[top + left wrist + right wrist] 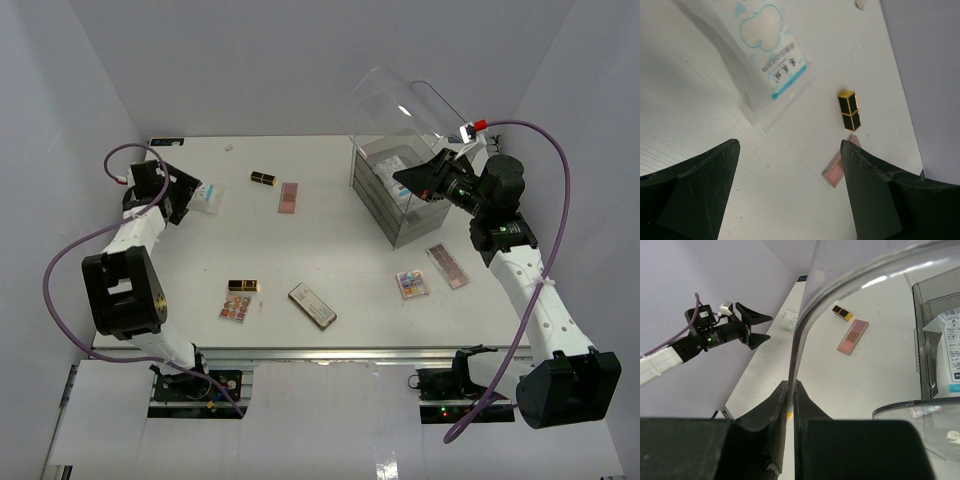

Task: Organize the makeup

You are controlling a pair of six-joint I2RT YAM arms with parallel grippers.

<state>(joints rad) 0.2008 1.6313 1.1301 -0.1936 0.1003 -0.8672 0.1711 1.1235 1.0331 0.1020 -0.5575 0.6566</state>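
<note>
Black-and-gold lipstick [849,109], white packet [771,55] with blue print, pink palette [288,197], white table [330,245]

Lipsticks [263,178], palettes [288,197], dark compact [312,306] and white packet [207,197] lie scattered apart.

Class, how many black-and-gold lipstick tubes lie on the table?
2. One lipstick tube lies far back beside the pink palette; the other sits near the front, behind a multicolour palette. The drawer box may hide more.

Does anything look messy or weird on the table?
Yes. The right claw is pinching the clear lid, holding it tilted up in the air. The long dark compact lies crooked, near the front lipstick.
</note>
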